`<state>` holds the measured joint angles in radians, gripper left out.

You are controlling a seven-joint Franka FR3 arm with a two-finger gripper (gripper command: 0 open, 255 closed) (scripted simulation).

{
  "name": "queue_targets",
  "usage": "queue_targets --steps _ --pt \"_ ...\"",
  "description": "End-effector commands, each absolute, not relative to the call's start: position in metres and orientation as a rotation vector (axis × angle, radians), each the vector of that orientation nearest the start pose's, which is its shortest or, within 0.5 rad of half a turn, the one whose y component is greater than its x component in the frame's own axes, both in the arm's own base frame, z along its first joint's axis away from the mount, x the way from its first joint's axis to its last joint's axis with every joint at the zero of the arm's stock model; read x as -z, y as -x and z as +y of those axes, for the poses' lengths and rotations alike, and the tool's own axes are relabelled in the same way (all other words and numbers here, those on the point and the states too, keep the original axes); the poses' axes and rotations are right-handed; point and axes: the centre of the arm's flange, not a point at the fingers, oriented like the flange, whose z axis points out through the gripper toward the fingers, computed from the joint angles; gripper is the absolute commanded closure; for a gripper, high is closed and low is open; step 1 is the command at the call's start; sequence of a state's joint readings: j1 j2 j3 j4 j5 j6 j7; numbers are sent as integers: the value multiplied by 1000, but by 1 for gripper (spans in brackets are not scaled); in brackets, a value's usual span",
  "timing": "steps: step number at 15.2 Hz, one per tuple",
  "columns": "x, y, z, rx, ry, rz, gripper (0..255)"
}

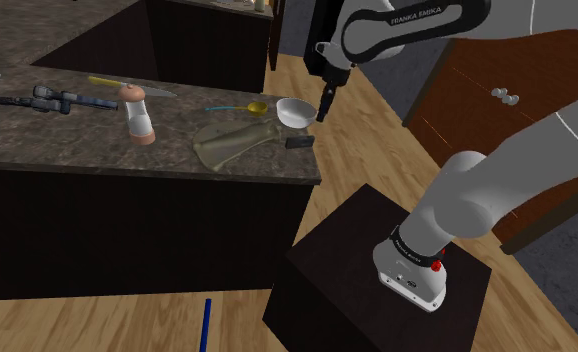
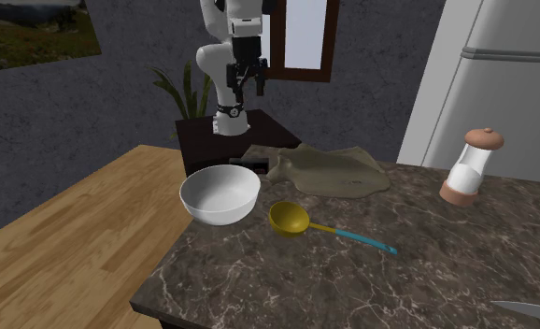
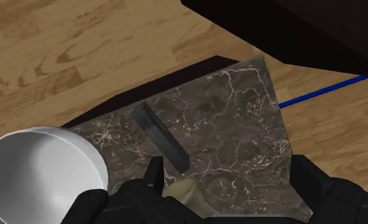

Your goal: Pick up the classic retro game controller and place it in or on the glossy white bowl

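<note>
While our gripper (image 1: 323, 110) is hanging above with jaws wide apart and empty, we are approaching the dark game controller (image 3: 162, 137) at the corner of the counter (image 3: 240, 127) beside the white bowl (image 3: 36, 165), needing a descent

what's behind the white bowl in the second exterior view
The dark controller, flat on the counter, with the olive cloth beside it. The rim of the bowl covers part of its near edge; the wrist view shows them apart.
</note>
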<state>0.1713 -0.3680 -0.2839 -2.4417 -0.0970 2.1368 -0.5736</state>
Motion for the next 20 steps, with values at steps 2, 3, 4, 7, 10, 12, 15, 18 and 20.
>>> queue_targets --steps 2,3,4,7,10,12,15,18,20 --pt "-409 -462 -61 78 2972 -1028 0" --pt "-399 -471 -61 74 2949 -1094 0" --pt "-389 -480 -60 71 2924 -1159 0" --pt "-359 -506 -55 59 2842 -1351 0" --pt "-329 -532 -46 48 2747 -1537 0" --pt "-319 -536 -45 46 2732 -1564 0" --pt "-304 -536 -45 46 2732 -1564 0" --pt "-288 -537 -44 46 2732 -1564 0" --pt "-285 -537 -44 46 2732 -1564 0"
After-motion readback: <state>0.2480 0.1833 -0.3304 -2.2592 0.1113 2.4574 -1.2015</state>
